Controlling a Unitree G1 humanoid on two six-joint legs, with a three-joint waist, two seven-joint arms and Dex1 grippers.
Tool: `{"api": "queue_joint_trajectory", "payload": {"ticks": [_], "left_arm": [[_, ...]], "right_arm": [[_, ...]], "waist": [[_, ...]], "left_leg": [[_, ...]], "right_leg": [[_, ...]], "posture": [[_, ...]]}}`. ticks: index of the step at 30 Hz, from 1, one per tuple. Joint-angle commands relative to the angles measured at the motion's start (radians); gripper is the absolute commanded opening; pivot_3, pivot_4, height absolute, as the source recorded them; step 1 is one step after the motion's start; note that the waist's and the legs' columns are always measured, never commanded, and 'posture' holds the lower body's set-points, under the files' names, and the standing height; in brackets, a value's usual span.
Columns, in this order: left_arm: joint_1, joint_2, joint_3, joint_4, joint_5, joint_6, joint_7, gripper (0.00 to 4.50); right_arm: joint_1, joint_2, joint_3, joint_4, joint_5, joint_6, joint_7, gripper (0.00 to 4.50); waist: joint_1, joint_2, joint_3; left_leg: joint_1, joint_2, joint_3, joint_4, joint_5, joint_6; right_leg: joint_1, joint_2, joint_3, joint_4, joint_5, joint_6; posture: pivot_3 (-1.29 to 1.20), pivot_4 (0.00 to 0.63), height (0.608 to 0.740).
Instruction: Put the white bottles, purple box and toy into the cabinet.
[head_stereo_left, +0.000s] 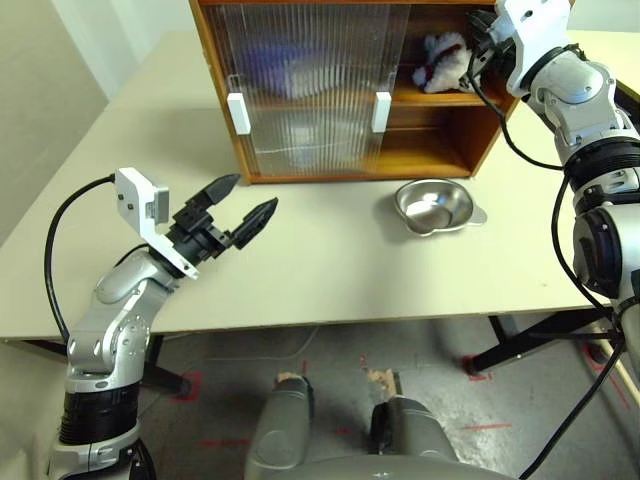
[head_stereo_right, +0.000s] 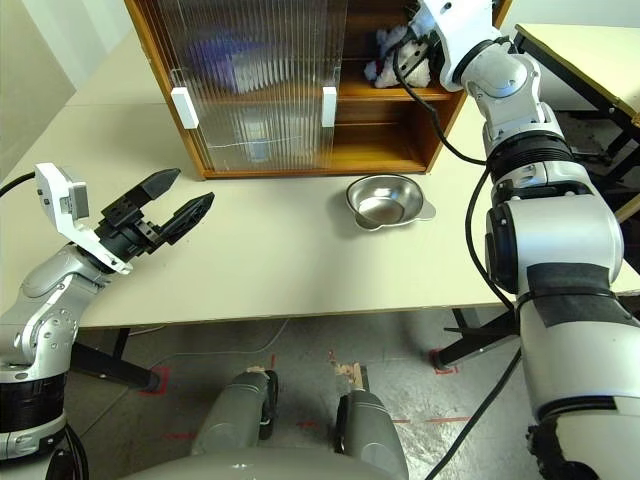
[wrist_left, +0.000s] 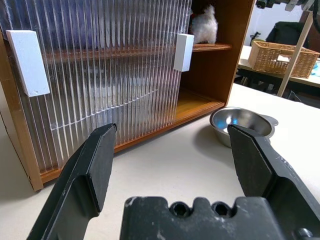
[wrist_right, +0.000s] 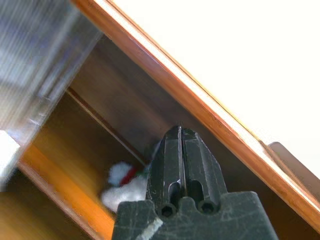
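The orange-brown cabinet (head_stereo_left: 480, 140) stands at the back of the table, its two ribbed doors (head_stereo_left: 310, 90) covering the left and middle and leaving the right end open. The toy (head_stereo_left: 440, 62), a white plush with red trim, lies on the middle shelf in that open end. A blurred purple shape behind the doors on the upper level is the purple box (head_stereo_left: 285, 70). The white bottles are hidden. My right gripper (head_stereo_left: 483, 45) is shut and empty, just right of the toy at the cabinet's upper opening. My left gripper (head_stereo_left: 250, 205) hovers open and empty over the table, in front of the cabinet's left side.
A shallow steel bowl (head_stereo_left: 435, 205) sits on the table in front of the cabinet's open right end. White handles (head_stereo_left: 238, 112) mark the door edges. A wicker basket (wrist_left: 275, 57) rests on another table beyond.
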Motion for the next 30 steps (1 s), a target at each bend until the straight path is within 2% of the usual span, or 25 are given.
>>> {"api": "queue_joint_trajectory", "payload": {"ticks": [1, 3, 6, 8, 11, 16, 20, 23, 27, 30], "left_arm": [[0.010, -0.001, -0.006, -0.018, -0.008, 0.002, -0.004, 4.50], [0.012, 0.002, -0.006, -0.018, -0.009, 0.004, -0.007, 4.50], [0.021, 0.008, -0.005, -0.016, -0.012, 0.007, -0.016, 4.50], [0.024, 0.011, -0.005, -0.014, -0.014, 0.009, -0.020, 4.50], [0.022, 0.013, -0.011, -0.010, -0.014, 0.008, -0.027, 4.50], [0.019, 0.017, -0.027, 0.000, -0.002, 0.008, -0.035, 4.50], [0.019, 0.024, -0.040, 0.012, 0.014, 0.002, -0.047, 4.50], [0.016, 0.030, -0.043, 0.016, 0.008, 0.012, -0.059, 4.50], [0.016, 0.072, -0.071, 0.018, 0.005, 0.044, -0.114, 4.50], [0.016, 0.082, -0.081, 0.015, -0.003, 0.055, -0.140, 4.50]], "right_arm": [[0.024, -0.026, -0.100, -0.027, 0.151, 0.144, 0.246, 0.02], [0.041, -0.046, -0.138, -0.055, 0.217, 0.262, 0.375, 0.02], [0.133, -0.126, -0.118, -0.185, 0.264, 0.541, 0.614, 0.69], [0.231, -0.173, -0.101, -0.325, 0.296, 0.724, 0.708, 1.41], [0.394, -0.231, -0.104, -0.505, 0.317, 0.935, 0.695, 2.58], [0.629, -0.211, -0.232, -0.739, 0.398, 1.214, 0.476, 4.43], [0.724, -0.167, -0.311, -0.839, 0.443, 1.367, 0.316, 4.47], [0.761, -0.135, -0.391, -0.825, 0.478, 1.409, 0.211, 4.47], [0.758, -0.061, -0.536, -0.767, 0.562, 1.450, 0.069, 4.47], [0.747, -0.012, -0.595, -0.764, 0.624, 1.506, 0.010, 4.47]], "waist": [[-0.001, 0.000, 0.000], [0.000, 0.000, 0.000], [0.003, 0.000, 0.000], [0.006, 0.000, 0.000], [0.006, 0.001, 0.001], [0.006, 0.002, 0.001], [0.000, 0.004, 0.003], [0.000, 0.004, 0.003], [-0.002, 0.004, 0.003], [-0.005, 0.005, 0.004]], "left_leg": [[0.000, 0.000, 0.000, 0.000, 0.000, 0.000], [0.001, 0.000, 0.000, 0.001, 0.000, 0.000], [0.001, 0.000, -0.002, 0.002, 0.000, 0.000], [0.001, 0.000, -0.006, 0.003, 0.000, 0.000], [0.000, 0.000, -0.006, 0.003, 0.000, 0.000], [0.000, 0.003, -0.006, 0.004, 0.000, 0.000], [0.001, 0.003, -0.005, 0.006, 0.000, 0.000], [0.000, 0.003, -0.003, 0.008, 0.000, 0.000], [0.000, 0.002, -0.003, 0.011, -0.001, 0.001], [0.000, 0.002, -0.003, 0.011, -0.001, 0.001]], "right_leg": [[0.000, 0.000, 0.000, 0.000, 0.000, 0.000], [0.002, 0.000, -0.001, 0.000, 0.000, 0.000], [0.004, -0.001, -0.003, -0.001, 0.000, 0.000], [0.004, -0.003, -0.003, -0.002, -0.001, -0.002], [0.004, -0.005, -0.002, -0.002, -0.004, -0.007], [0.004, -0.005, -0.001, -0.002, -0.004, -0.008], [0.003, -0.002, -0.001, -0.002, -0.005, -0.007], [0.005, 0.000, -0.001, -0.002, -0.006, -0.007], [0.006, -0.002, 0.000, -0.004, -0.004, -0.004], [0.006, -0.003, 0.000, -0.004, -0.004, -0.004]], "posture": [[0.28, 0.019, 0.740], [0.27, 0.026, 0.740], [0.26, 0.034, 0.740], [0.25, 0.039, 0.740], [0.25, 0.049, 0.740], [0.24, 0.055, 0.740], [0.23, 0.056, 0.740], [0.23, 0.059, 0.740], [0.22, 0.059, 0.740], [0.22, 0.057, 0.740]]}}
